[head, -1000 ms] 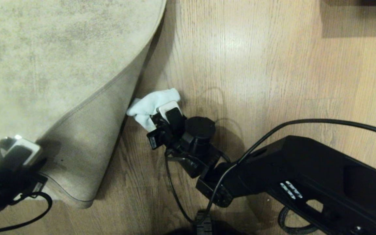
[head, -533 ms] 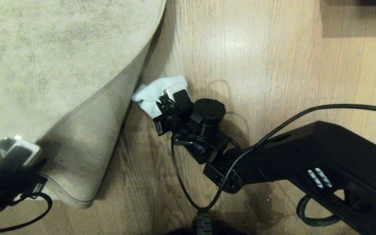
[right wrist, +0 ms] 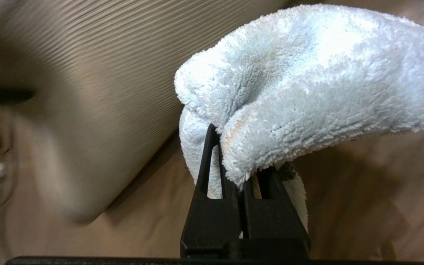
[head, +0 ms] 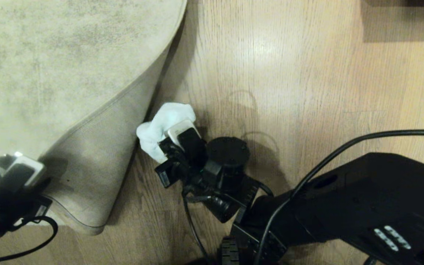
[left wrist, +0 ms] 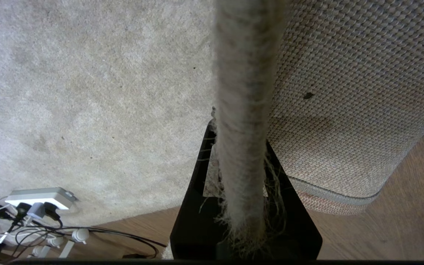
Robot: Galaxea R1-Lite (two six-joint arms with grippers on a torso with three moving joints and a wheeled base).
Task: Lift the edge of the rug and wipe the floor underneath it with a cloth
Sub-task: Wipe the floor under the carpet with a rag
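Wood floor with the big rug peeled back — left gripper is pinched tight on the rug edge, holding that corner up. Right gripper is clamped on the cloth, which hangs above the floor right by the raised fold.

- The cloth is showing fluffy pale microfibre pile.
- The rug edge is showing short matt pile, coarse woven backing, fraying threads.
- The floor is gleaming slightly, wood-grained.
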